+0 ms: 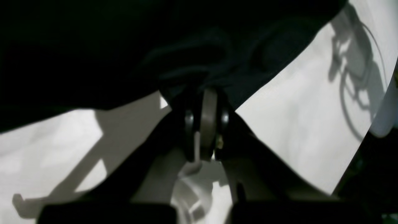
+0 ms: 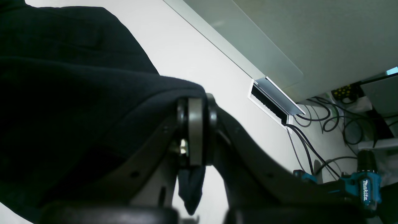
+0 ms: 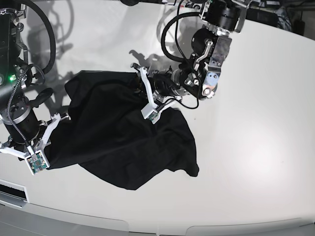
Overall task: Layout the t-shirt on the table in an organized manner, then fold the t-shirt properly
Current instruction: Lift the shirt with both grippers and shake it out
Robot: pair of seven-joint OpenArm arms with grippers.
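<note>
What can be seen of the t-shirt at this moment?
The t-shirt is plain black soft fabric, lying crumpled and unfolded on the white table. The left gripper is shut on a bunched fold at its far edge; the right gripper is shut on another edge, with a scrap hanging between the fingers.

The black t-shirt (image 3: pixel 118 135) sprawls rumpled toward the desk's (image 3: pixel 246 147) left edge, the left gripper (image 3: pixel 142 93) at its far hem, the right gripper (image 3: pixel 51 130) at its left side.
</note>
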